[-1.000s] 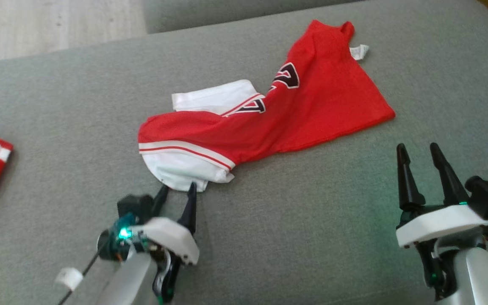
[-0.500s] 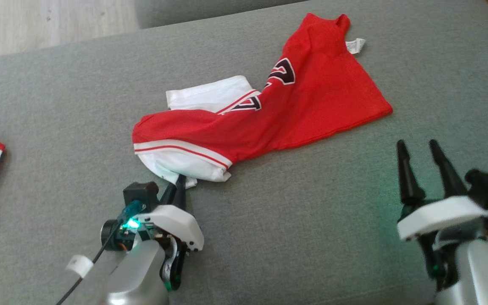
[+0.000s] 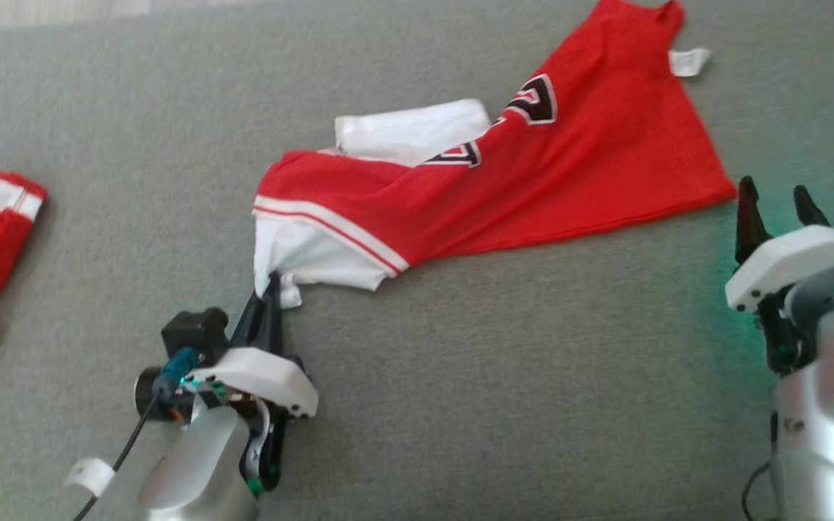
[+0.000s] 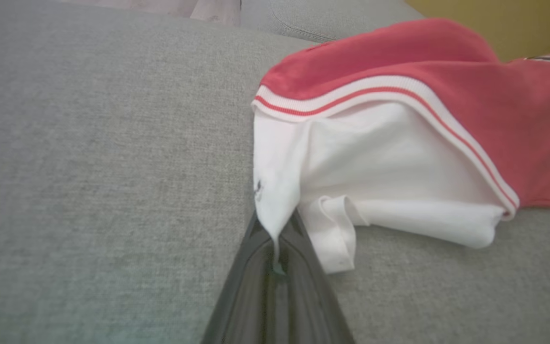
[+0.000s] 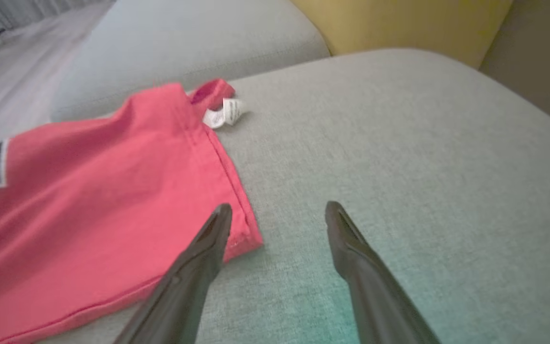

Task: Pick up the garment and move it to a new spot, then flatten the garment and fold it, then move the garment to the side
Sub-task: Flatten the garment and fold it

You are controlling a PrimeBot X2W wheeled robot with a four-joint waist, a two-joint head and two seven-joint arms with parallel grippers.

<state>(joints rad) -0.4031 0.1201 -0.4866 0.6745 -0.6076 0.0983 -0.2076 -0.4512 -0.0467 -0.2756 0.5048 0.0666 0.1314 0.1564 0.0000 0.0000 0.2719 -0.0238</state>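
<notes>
You hold only a thin white corner of the garment (image 3: 533,181) in the clamped jaws of the left gripper (image 3: 270,293), so a sharp pull may slip it free; the jaws of the right gripper (image 3: 773,189) stand apart.

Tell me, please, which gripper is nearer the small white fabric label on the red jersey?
Right. The right gripper is open near the jersey corner below the label; the left gripper grips the opposite white sleeve.
</notes>
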